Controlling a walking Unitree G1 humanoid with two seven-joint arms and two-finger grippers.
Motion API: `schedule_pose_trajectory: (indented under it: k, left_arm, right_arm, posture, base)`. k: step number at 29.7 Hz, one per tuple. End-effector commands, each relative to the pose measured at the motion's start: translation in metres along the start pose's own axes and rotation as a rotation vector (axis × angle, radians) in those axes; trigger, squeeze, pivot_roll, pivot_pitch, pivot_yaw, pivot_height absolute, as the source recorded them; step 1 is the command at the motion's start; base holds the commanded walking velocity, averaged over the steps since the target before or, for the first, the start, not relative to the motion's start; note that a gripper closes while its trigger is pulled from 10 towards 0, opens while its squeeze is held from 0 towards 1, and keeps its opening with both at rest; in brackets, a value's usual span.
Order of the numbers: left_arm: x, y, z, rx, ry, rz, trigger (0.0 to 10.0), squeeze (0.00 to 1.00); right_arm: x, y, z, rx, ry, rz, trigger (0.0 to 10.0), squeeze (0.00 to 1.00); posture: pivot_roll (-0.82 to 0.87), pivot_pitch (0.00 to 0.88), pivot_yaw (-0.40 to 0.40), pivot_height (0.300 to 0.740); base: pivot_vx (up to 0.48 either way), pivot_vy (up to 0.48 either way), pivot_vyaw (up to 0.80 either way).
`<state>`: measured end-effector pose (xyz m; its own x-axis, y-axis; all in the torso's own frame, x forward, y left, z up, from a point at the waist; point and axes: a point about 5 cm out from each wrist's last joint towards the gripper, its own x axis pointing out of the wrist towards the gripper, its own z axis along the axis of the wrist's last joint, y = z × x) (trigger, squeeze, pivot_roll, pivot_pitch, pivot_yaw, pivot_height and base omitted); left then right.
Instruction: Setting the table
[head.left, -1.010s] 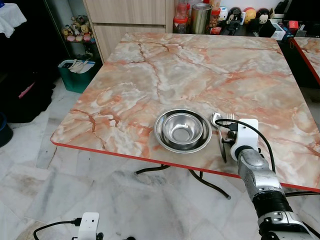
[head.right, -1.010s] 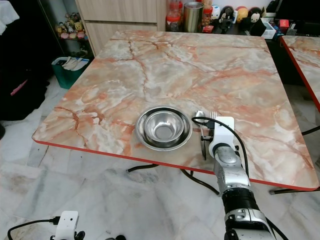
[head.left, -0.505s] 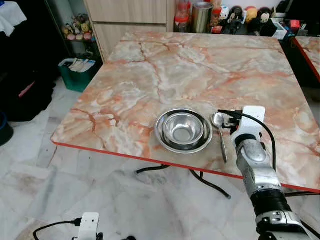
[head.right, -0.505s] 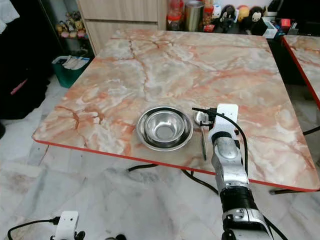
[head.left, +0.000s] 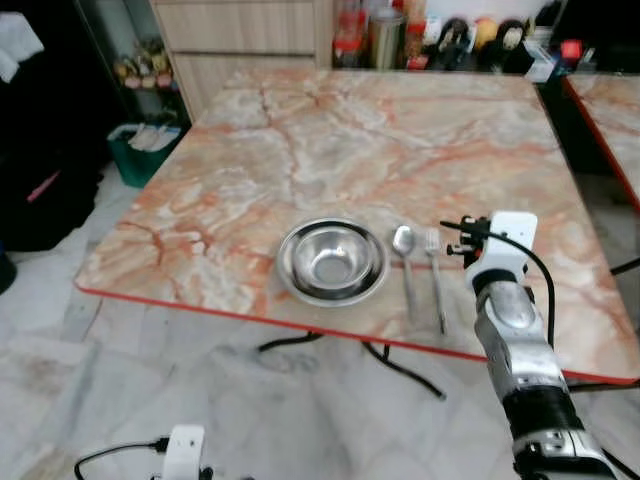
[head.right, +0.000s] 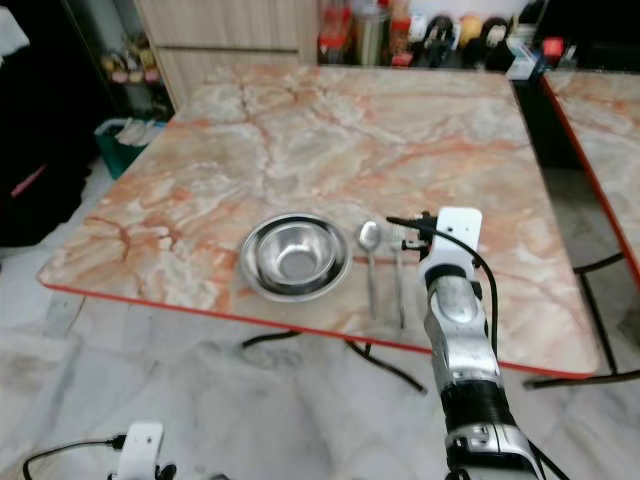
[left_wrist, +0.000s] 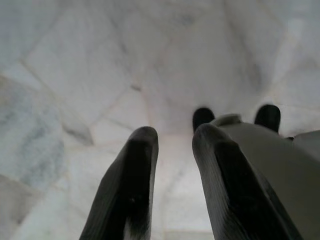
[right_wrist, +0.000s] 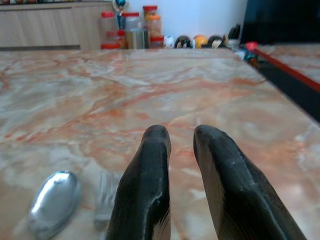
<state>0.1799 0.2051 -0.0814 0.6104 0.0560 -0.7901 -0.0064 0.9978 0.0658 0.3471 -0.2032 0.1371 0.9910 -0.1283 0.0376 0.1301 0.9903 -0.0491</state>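
Note:
A steel bowl (head.left: 332, 262) stands near the front edge of the marble table (head.left: 380, 150). Just right of it a spoon (head.left: 405, 262) and a fork (head.left: 436, 280) lie side by side, handles toward me. My right gripper (head.left: 462, 238) hovers low over the table just right of the fork, clear of it. In the right wrist view its fingers (right_wrist: 150, 165) are a narrow gap apart with nothing between them, and the spoon (right_wrist: 54, 202) and fork (right_wrist: 104, 192) lie off to one side. My left gripper (left_wrist: 175, 135) hangs idle over the floor, empty.
Jars, a metal canister (head.left: 385, 35) and small figurines line the counter behind the table. A green bin (head.left: 150, 150) stands on the floor at the left. A second red-edged table (head.left: 610, 120) is close on the right. Black table legs (head.left: 400, 365) run under the front edge.
The fork, under my right gripper a second ago, now lies free beside the spoon. The gripper has drawn off to the right. The camera has shifted too.

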Motion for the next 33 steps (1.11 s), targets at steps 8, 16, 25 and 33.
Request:
schedule_pose_trajectory:
  k: [8,16,25,33]
  left_arm:
    - [-0.002,0.002,-0.009,0.008,0.028,0.003,10.0,0.0]
    - [-0.002,0.001,-0.008,0.006,0.024,0.001,10.0,0.0]
    - [-0.002,0.0,-0.008,0.006,0.023,-0.005,10.0,0.0]
    - [-0.001,-0.002,-0.004,0.004,0.016,-0.006,10.0,0.0]
  right_arm:
    - [-0.014,0.007,0.008,0.023,-0.13,0.038,10.0,0.0]
    - [-0.042,0.009,-0.021,-0.003,-0.083,0.045,10.0,0.0]
    - [-0.068,0.001,-0.061,-0.055,0.039,0.038,10.0,0.0]
    - [-0.069,0.0,-0.102,-0.027,0.254,0.044,10.0,0.0]
  posture:
    - [-0.01,0.112,0.033,0.74]
    - [-0.01,0.111,0.033,0.74]
    - [-0.02,0.108,0.031,0.74]
    - [-0.02,0.106,0.031,0.74]
  base:
    - [0.0,-0.349,0.0]
    - [0.0,-0.32,0.0]
    - [0.0,-0.284,0.0]
    - [0.0,-0.283,0.0]
